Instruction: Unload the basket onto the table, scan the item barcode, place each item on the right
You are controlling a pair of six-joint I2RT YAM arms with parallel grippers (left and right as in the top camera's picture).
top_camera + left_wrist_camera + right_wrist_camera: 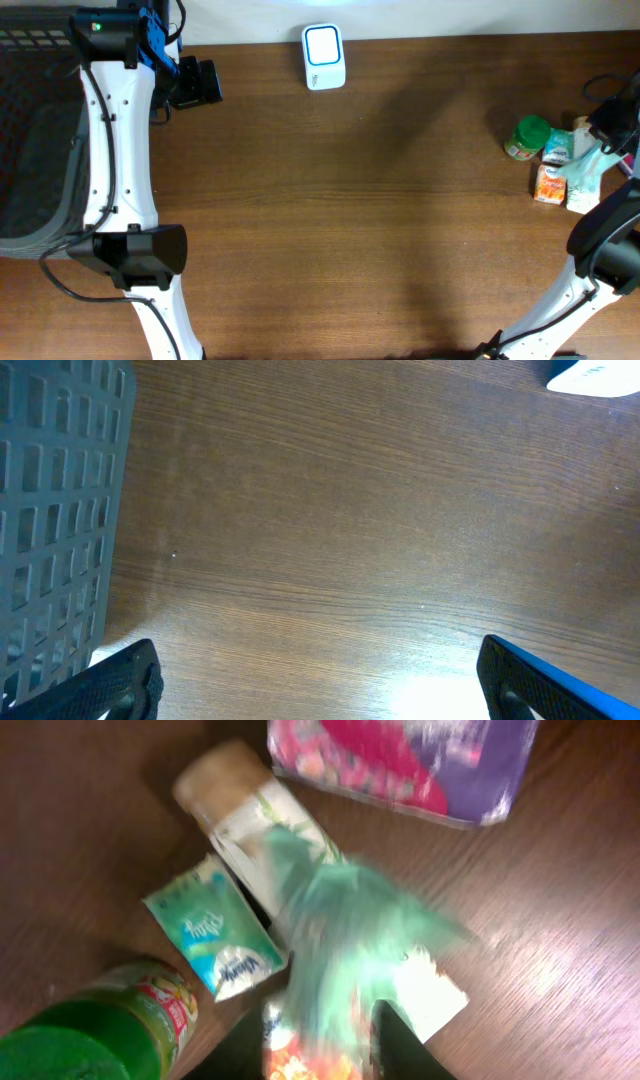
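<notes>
The right pincer (315, 1035) straddled a blurred mint-green and white sachet (340, 930) at the right edge of the brown wooden worktop (400, 220). I could not tell whether it gripped the sachet. A square hold would be wise before showing the barcode to the white scanner (323, 55). The left pincer (320, 685) gaped, empty.

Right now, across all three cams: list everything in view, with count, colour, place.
scanner: 1, white with blue trim, far edge of the table, centre
basket: 1, grey mesh, left end of the table
jar: 1, green lid, right side, leftmost in the cluster
small packet: 1, teal and white, beside the jar
pouch: 1, green and white, blurred, middle of the cluster
orange packet: 1, orange, near side of the cluster
flat pack: 1, pink and purple, beyond the pouch in the right wrist view
table: 1, brown wood
left gripper: 1, black, jaws wide, over bare table beside the basket
right gripper: 1, black, jaws parted, over the pouch and orange packet
</notes>
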